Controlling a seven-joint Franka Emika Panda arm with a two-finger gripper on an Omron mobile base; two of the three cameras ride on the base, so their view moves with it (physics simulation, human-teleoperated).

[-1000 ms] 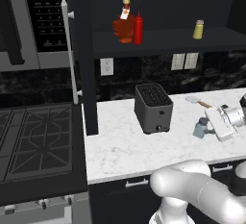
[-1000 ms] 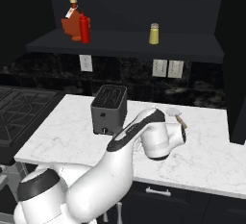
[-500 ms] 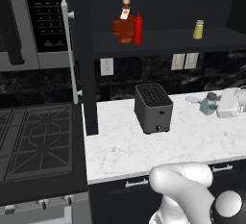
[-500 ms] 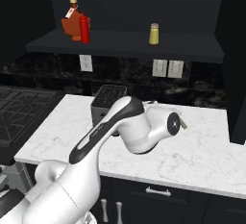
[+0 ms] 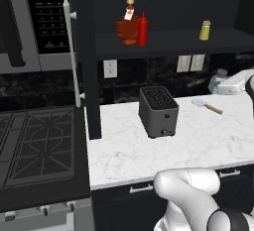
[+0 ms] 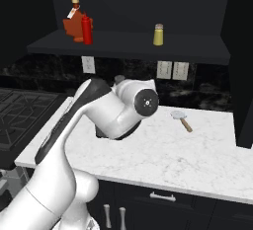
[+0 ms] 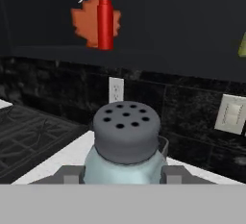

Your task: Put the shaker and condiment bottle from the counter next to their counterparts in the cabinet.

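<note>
— Since a second ago we've lifted the shaker (image 7: 126, 143) off the counter (image 5: 198, 141); our gripper (image 7: 122, 172) is clamped on its translucent blue-grey body, the perforated dark cap facing us.

— And the cabinet (image 5: 168, 44)?

— On its dark shelf we see the red condiment bottle (image 5: 143, 29) touching the amber bottle (image 5: 128, 27), with the yellow shaker (image 5: 205, 30) well apart.

Shaker (image 7: 126, 143): pale blue-grey, dark perforated cap, upright, raised above the surface (image 5: 198, 141). Condiment bottle (image 5: 143, 29): slim, red, upright on the cabinet (image 5: 168, 41) shelf, touching the amber bottle (image 5: 129, 24) at its 9 o'clock. Yellow shaker (image 5: 205, 30) well apart at 3 o'clock.
</note>
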